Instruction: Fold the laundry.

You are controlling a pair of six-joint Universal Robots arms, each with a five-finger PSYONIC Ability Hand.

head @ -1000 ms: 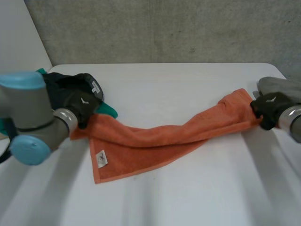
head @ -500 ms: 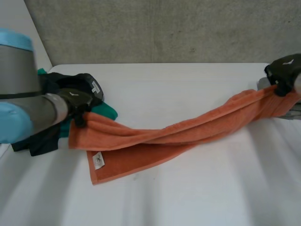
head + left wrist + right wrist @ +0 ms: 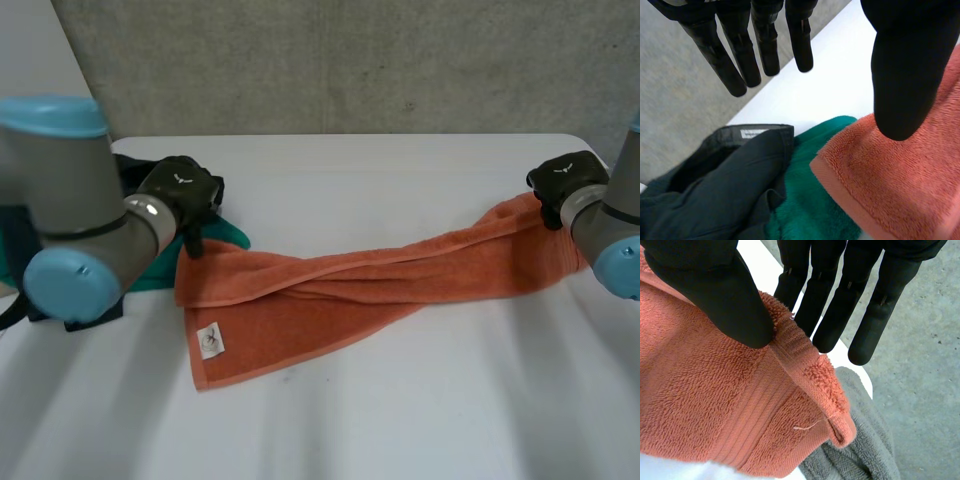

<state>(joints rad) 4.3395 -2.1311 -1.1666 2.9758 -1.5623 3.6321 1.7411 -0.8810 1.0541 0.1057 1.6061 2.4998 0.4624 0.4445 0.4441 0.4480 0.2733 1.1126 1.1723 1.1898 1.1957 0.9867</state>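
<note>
At the left edge of the white table (image 3: 400,410), a heap of dark garment (image 3: 730,180) and teal cloth (image 3: 805,200) is crowded under the left arm (image 3: 70,220), which hides much of it, so its outline is hard to make out. The left hand (image 3: 180,192) sits over that end of the orange towel (image 3: 400,275). Its fingers (image 3: 765,45) are straight and spread away from the thumb (image 3: 905,75), which hovers over the hemmed corner, and the hand grips nothing. The towel lies across the table's middle, bunched lengthwise into a loose rope. Near the left hand a flatter flap with a small white label (image 3: 211,341) spreads toward the front. Bare table lies in front of the towel along its whole length, and a narrower strip runs behind it to the far edge by the concrete wall (image 3: 350,60). The right hand (image 3: 565,180) is at the towel's right end, close to the table's right edge. Its thumb (image 3: 715,290) lies over the pile and its straight fingers (image 3: 840,305) reach past the rim, not closed round it. One fingertip is hidden behind the fluff. This end shows looped terry, a ribbed woven band and a loose thread, and it overlaps a grey cloth (image 3: 860,460).
</note>
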